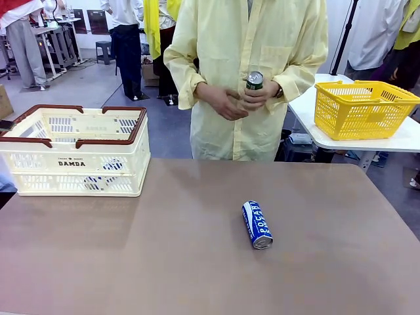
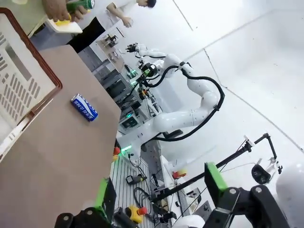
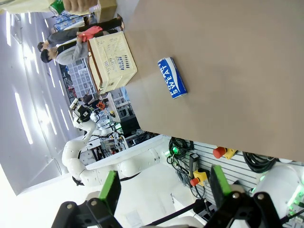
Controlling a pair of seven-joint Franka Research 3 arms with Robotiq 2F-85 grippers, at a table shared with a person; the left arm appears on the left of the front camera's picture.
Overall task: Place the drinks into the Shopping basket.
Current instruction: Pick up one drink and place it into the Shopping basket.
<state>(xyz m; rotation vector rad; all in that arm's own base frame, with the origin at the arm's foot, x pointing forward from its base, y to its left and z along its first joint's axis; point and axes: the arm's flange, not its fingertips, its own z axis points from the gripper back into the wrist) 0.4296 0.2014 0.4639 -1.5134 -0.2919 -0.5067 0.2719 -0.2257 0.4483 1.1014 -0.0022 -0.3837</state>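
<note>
Right now the blue Pocari can [image 1: 257, 224] lies on its side right of the table's [image 1: 131, 262] middle, nearer my edge. It looks rigid, smooth and apt to roll, so I'd pinch across its body. The person's hands [image 1: 230, 102] hold a green can [image 1: 254, 81]. The Shopping basket [image 1: 39, 172] stands at the far left corner. My left gripper [image 2: 159, 185] and right gripper [image 3: 165, 185] gape wide, empty.

left claw [image 2: 157, 178] spread wide, right claw [image 3: 165, 175] spread wide, both empty

table [image 1: 164, 262]: brown | far-left corner: Shopping basket [image 1: 71, 164] | right of centre: blue can [image 1: 256, 224] on its side
</note>
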